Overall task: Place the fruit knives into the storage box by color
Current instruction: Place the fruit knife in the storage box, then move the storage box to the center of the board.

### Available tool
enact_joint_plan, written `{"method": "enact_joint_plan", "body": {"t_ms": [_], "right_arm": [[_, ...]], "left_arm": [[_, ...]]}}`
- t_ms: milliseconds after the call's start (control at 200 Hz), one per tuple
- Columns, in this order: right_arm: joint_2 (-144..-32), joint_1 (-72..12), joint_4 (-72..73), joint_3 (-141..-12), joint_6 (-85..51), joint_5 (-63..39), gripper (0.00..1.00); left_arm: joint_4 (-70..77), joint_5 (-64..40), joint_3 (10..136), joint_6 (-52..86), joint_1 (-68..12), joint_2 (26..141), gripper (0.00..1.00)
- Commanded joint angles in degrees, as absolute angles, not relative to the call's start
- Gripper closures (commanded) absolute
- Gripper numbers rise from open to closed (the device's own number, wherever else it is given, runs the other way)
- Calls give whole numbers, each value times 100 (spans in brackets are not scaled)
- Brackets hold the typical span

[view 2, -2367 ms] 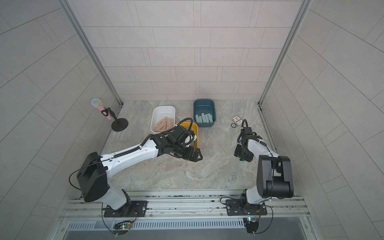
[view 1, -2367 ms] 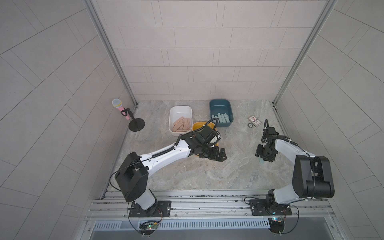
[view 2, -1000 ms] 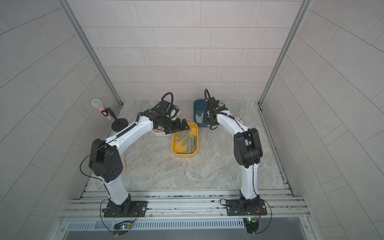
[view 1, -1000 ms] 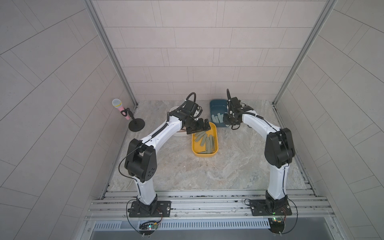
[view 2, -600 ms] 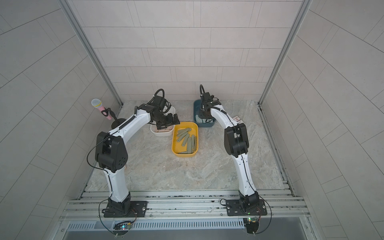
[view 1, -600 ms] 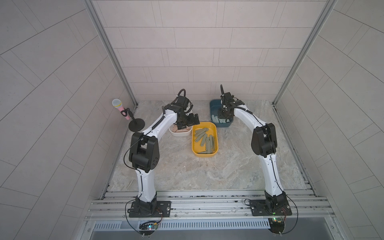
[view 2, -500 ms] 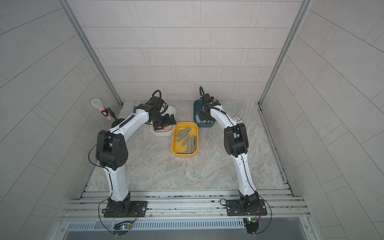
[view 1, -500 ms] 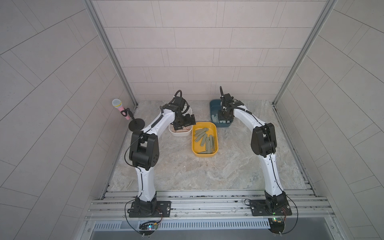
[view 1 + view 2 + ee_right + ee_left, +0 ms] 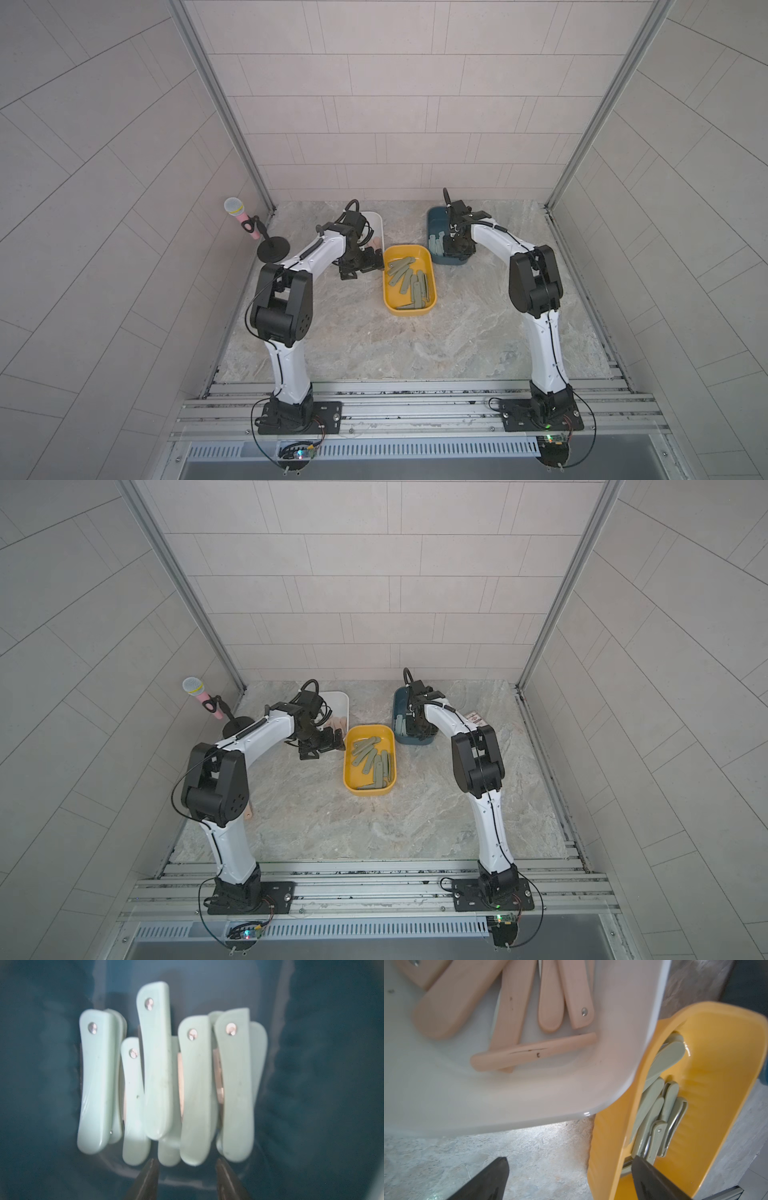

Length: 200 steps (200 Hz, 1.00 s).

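Toward the far edge of the counter (image 9: pixel 374 340), over the dark teal box (image 9: pixel 433 216), the right fingers (image 9: pixel 145 1180) stand partly apart, gripping nothing; the pale teal fruit knives (image 9: pixel 158 1064) lie packed side by side just beyond their tips. Left fingers (image 9: pixel 488 1180) spread wide and empty beside the near corner of the white box (image 9: pixel 612 1064), where peach-pink knives (image 9: pixel 529 1053) lie; olive-green knives (image 9: pixel 405 278) lie in the yellow box (image 9: pixel 409 311) between the two boxes.
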<state>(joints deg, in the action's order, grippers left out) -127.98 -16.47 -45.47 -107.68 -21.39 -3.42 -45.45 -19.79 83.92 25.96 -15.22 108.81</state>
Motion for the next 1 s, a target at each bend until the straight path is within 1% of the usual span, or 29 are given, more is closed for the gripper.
{"method": "enact_joint_plan", "body": {"t_ms": [0,140,275,355,580,695,841,996], "right_arm": [[-12340,-1652,-4744,-10536,-2090,-153,52],[-11982,-1658,-4649,-9939,-2092,-115,52],[-11619,-1668,-4493,-9158,-2116,-112,52],[-11390,-1669,-4409,-8790,-2131,-105,52],[-10759,-1683,-4306,-8023,-2145,-126,52],[-10511,-1734,-4266,-7639,-2136,-186,52],[-10143,-1818,-4201,-7100,-2160,-254,52],[-9652,-1969,-4244,-6903,-2189,-359,52]], "left_arm": [[-4556,-1969,8120,2470,-1469,10460,0],[-4466,-2090,7773,2469,-1317,10232,0],[-4617,-1922,8017,2457,-1275,10116,0],[-4805,-1699,8250,2484,-1214,10280,0],[-5059,-1236,8700,2524,-998,10696,7],[-5075,-1042,8775,2449,-902,10717,8],[-5259,-867,8937,2314,-857,11036,8],[-5202,-765,9112,2276,-848,11401,14]]}}
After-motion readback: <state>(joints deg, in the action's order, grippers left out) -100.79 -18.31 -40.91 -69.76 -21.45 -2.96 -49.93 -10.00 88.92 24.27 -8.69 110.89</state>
